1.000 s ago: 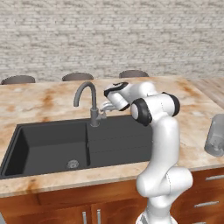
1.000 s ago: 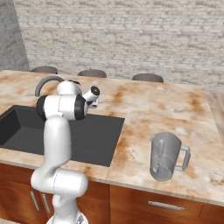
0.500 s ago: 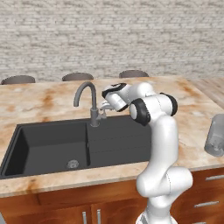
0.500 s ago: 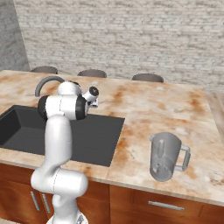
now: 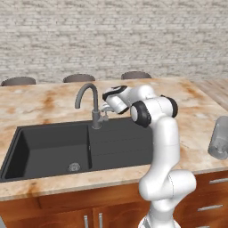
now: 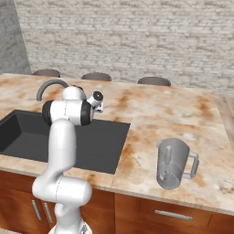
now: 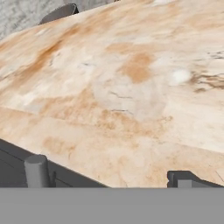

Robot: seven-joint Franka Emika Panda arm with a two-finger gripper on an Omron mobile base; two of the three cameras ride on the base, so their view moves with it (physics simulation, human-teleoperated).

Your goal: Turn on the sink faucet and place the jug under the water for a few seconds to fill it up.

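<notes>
Nothing of the task looks finished yet. No water runs from the sink faucet (image 5: pixel 91 103): its arched spout hangs over the black sink (image 5: pixel 53 144), and the basin looks dry, with only the round drain (image 5: pixel 74 167) on its floor. The arm is bent over the back edge of the sink, and the claw (image 5: pixel 106 107) sits just beside the faucet's small side lever, on the faucet's right as the left base view shows it; whether it touches the lever cannot be told. Its jaws stand wide and hold nothing. In the hand view the faucet's side lever shows at the lower left, at the edge of the marbled desk (image 7: pixel 131 87). The jug (image 6: pixel 173 163) stands upright on the desk well to the right of the sink, near the front edge, apparently empty and untouched. So I judge that the first step, working the lever, is in hand; fetching the jug and holding it under the stream remain to be done.
</notes>
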